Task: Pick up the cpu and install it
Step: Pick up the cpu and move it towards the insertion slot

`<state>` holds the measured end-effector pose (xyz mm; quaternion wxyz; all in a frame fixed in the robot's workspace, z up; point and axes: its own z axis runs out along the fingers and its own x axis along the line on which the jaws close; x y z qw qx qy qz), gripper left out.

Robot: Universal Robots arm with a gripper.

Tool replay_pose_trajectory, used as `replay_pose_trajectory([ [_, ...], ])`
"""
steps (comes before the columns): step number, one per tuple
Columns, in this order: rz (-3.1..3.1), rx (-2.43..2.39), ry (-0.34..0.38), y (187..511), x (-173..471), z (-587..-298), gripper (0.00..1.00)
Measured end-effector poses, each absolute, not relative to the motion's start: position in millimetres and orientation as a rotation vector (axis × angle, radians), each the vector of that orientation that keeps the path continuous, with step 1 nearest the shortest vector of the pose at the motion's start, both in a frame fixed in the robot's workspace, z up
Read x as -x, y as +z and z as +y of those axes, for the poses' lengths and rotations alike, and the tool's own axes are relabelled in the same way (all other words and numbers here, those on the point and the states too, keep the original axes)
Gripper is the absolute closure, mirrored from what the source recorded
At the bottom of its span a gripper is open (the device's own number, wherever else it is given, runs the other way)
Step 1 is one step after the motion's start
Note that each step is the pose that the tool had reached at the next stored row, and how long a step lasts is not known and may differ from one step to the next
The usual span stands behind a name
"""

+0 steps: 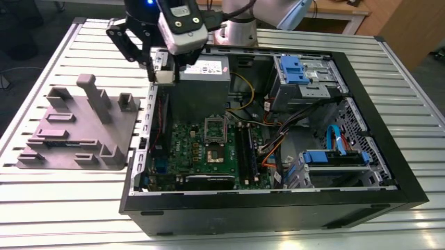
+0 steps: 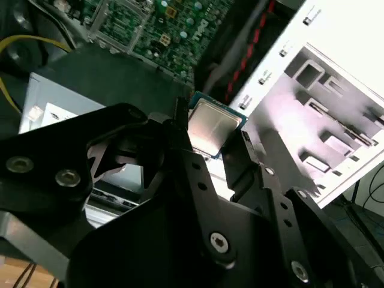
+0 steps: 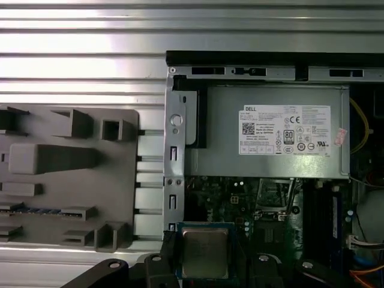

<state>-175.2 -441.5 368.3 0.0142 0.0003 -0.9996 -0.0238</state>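
Bright light glares off the ribbed surface [image 1: 62,208] in the exterior view, while the computer case [image 1: 278,208] interior sits in shadow. The cpu [image 2: 211,127] lid gleams in the second wrist view.

The gripper [image 3: 207,264] covers two edges of the cpu [image 3: 204,249] in the first wrist view, where the frame crops the tray [image 3: 120,180]. The arm [image 1: 236,28] runs out of the exterior view.

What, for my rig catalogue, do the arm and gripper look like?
The arm is silver-grey tubing with a light blue joint cap. A pale grey box and a blue light sit at its wrist. The gripper is black, with angular linked fingers joined by round silver screws.
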Motion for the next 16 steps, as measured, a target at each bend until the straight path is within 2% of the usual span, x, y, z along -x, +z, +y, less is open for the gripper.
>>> replay_pose_trajectory([
  [16, -3.136, -0.002, -0.074, 356.8, 138.1, -441.8, 0.53],
])
